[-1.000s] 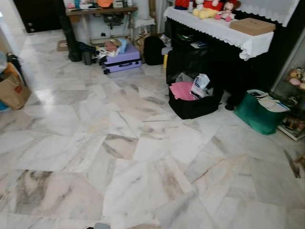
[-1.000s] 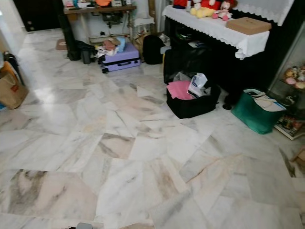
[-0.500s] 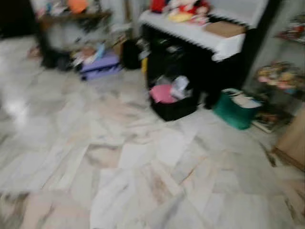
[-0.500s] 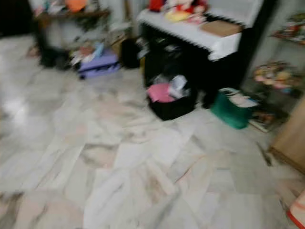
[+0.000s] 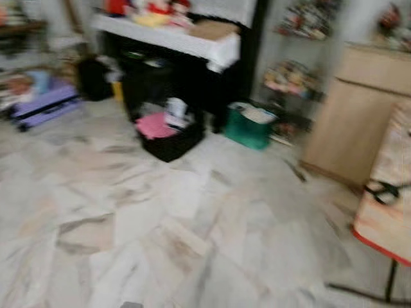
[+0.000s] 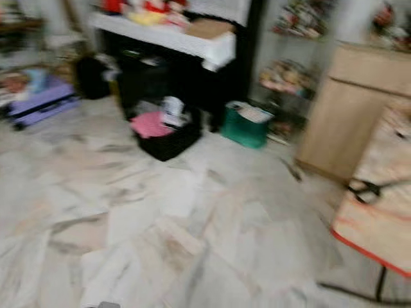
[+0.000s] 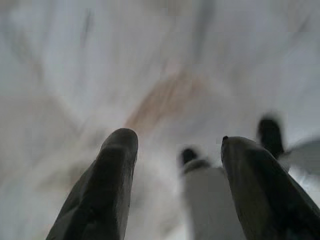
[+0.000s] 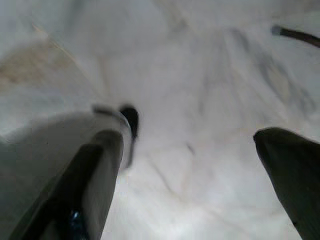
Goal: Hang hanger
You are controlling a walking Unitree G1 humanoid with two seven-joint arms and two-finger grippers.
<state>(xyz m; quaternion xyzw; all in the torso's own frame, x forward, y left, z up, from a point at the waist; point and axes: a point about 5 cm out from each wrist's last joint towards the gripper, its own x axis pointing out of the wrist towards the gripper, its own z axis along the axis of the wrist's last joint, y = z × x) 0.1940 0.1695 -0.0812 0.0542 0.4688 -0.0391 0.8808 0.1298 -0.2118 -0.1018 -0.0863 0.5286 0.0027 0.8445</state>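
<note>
You are looking down across a pale marble floor (image 5: 192, 212) in a cluttered room; the head views are smeared, so small details are lost.

At the far right stands a table (image 5: 393, 240) with a light patterned top and a red border. A small dark looped thing (image 5: 383, 190) lies on the table top, close to the table edge that faces the open floor. It may be the hanger, but the blur is too heavy for you to be sure. Nothing you could hang it on can be made out.

Beyond the table a light wooden cabinet (image 5: 347, 122) stands against the back wall. To its left a green bag (image 5: 247, 127) and an open black bag (image 5: 172, 138) with something pink in it sit on the floor. Both are at the foot of a dark piece of furniture (image 5: 186, 77) draped with a white cloth. A purple suitcase (image 5: 45, 106) lies at the far left.

Both arms hang idle, pointing down at the floor. The left gripper (image 7: 177, 142) has its two black fingers spread apart with only marble between them. The right gripper (image 8: 190, 134) is spread wider and is also empty. That fits a robot with nothing to carry yet.

The task looks to be at its start, with the hanger not picked up. Your next step is probably to close in on the table's near edge and confirm what the dark thing is. Wait for a steady picture before reaching, since a thin thing lying flat on a table top is easy to misjudge.
</note>
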